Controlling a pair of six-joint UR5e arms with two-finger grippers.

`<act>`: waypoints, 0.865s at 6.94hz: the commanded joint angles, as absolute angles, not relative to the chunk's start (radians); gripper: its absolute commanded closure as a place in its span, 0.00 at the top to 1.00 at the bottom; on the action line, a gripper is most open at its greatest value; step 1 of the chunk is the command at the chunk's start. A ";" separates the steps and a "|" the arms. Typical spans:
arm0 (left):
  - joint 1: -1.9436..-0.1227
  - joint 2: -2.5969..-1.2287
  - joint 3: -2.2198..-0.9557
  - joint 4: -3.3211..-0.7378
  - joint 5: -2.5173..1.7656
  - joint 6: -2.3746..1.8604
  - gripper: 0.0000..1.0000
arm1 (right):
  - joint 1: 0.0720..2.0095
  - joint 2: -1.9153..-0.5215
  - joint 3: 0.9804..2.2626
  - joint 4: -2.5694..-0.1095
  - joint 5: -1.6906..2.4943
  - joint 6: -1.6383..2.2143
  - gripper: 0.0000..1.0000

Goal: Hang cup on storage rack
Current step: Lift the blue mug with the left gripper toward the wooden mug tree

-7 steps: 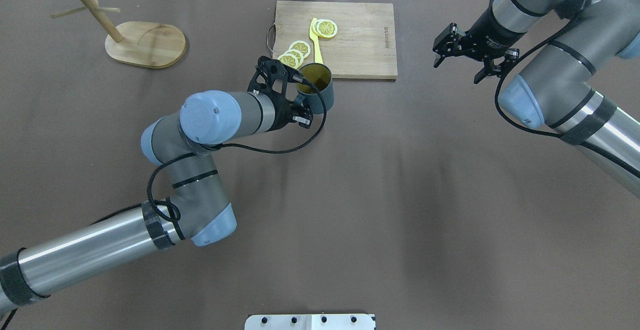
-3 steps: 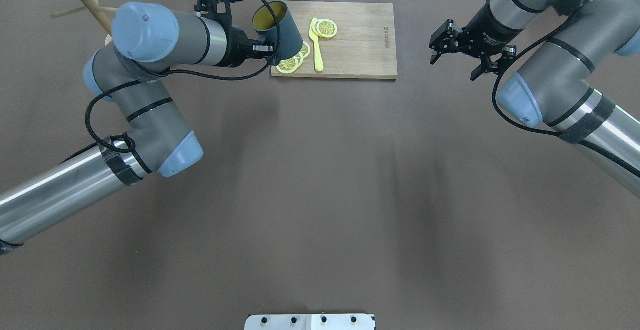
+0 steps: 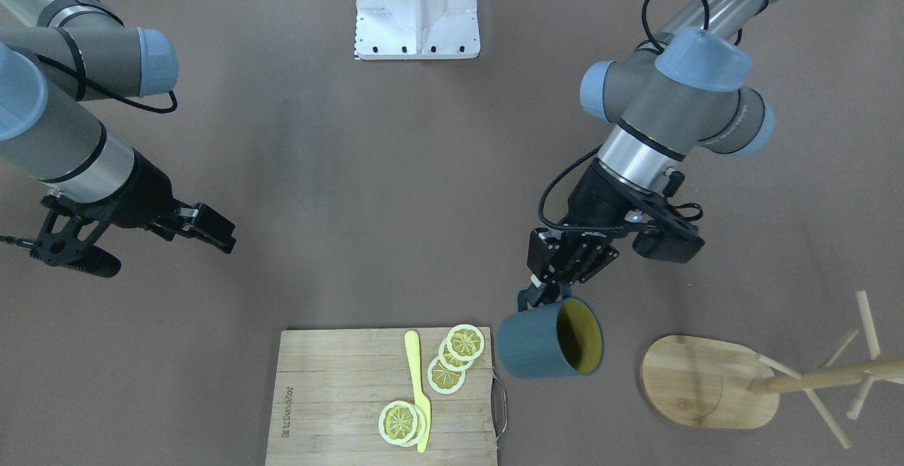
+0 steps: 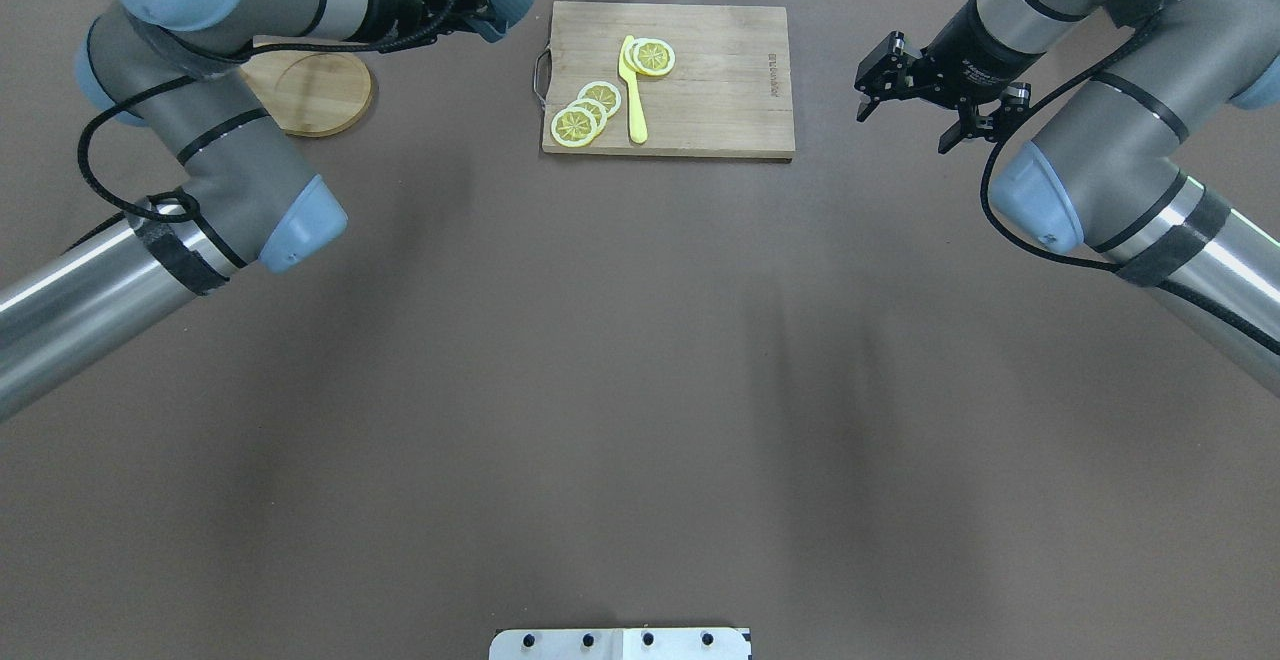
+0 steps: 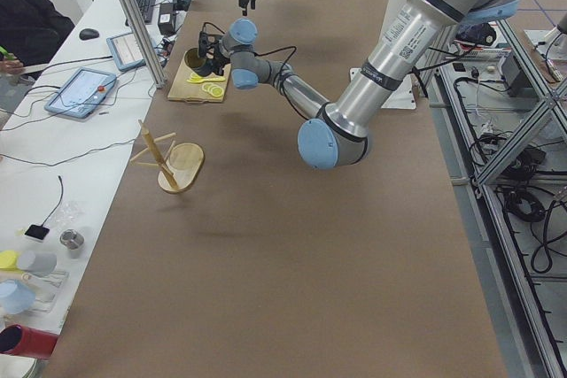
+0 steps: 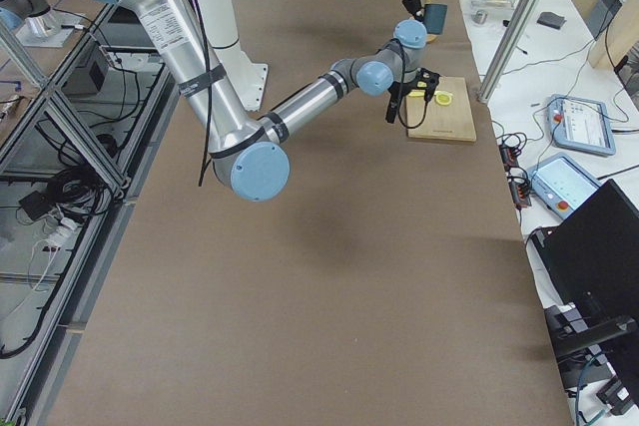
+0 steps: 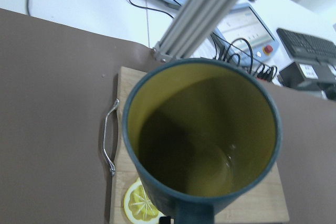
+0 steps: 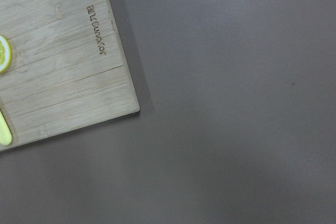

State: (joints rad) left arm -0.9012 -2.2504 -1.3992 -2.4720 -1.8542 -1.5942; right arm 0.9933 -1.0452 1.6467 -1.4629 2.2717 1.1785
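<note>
Our left gripper [image 3: 540, 296] is closed on the handle of the cup [image 3: 537, 349] and holds it off the table, tipped on its side, just beside the oval base of the storage rack [image 3: 706, 381] and not touching it. The cup's mouth is turned toward the rack. We judge this to be the carry step: the cup is lifted and brought close, but its handle is not yet on any peg. Next, we think the cup has to rise toward the thin angled pegs on the rack's pole. Its handle loop must then line up with one peg tip, slide down that peg, and only then should the fingers let go. Since the fingers themselves pinch the handle, we expect little free room in the loop, so the approach angle will matter. From the left wrist view, the cup's yellowish-green inside is empty. Past the cup from the rack lies the cutting board [image 3: 339, 381], bearing lemon slices [image 3: 466, 342] and a yellow knife [image 3: 417, 381]. Our right gripper [image 4: 903, 132] hangs well apart from the rack, beyond the board, with jaws spread and nothing in them.
</note>
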 commanded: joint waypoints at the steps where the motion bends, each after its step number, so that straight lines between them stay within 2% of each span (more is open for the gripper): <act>1: -0.977 -2.249 -1.298 -2.744 -1.839 -1.945 0.00 | 0.988 -1.042 1.666 -1.463 2.252 1.186 1.00; 6: -1.022 -2.130 -1.287 -3.038 -1.512 -2.439 0.00 | 0.960 -1.017 1.675 -1.465 2.200 1.190 1.00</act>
State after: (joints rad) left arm -1.0241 -2.1652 -1.2912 -2.9606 -1.5909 -2.3409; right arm 0.9630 -1.0197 1.6744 -1.4649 2.2090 1.1901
